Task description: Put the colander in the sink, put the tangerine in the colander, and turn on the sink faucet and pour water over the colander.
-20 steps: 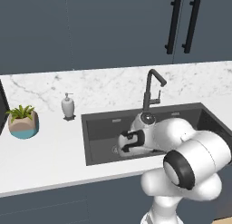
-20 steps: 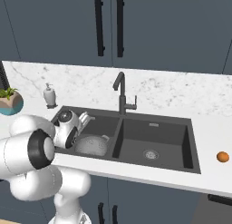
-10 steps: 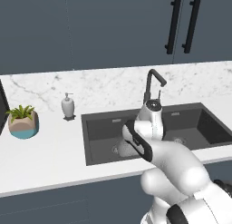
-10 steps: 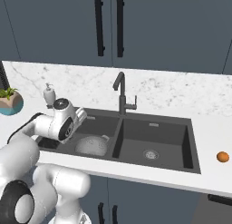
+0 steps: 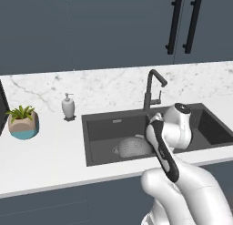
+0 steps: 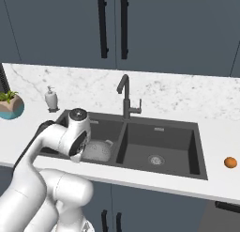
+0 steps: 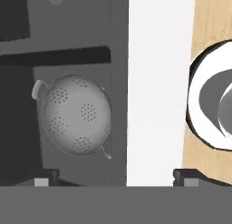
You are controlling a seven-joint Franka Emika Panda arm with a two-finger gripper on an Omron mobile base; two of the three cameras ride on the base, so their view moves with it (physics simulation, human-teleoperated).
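A: In the left base view, one colander (image 5: pixel 133 147) sits in the left basin of the sink (image 5: pixel 104 128), one sink faucet (image 5: pixel 152 88) behind it, one soap dispenser (image 5: pixel 68 106) and one potted plant (image 5: pixel 23 122) on the worktop (image 5: pixel 45 151). The risk, I judge: the arm's wrist swings near the faucet and could knock its lever.

B: The right base view counts one tangerine (image 6: pixel 229 162), alone on the worktop right of the sink, well apart from the colander (image 6: pixel 96 151). It's round, so a clumsy pinch could send it rolling off the edge.

A: In the hand view, the pincer (image 7: pixel 115 181) has its tips spread wide, holding nothing, and one colander (image 7: pixel 74 115) lies below in the basin.
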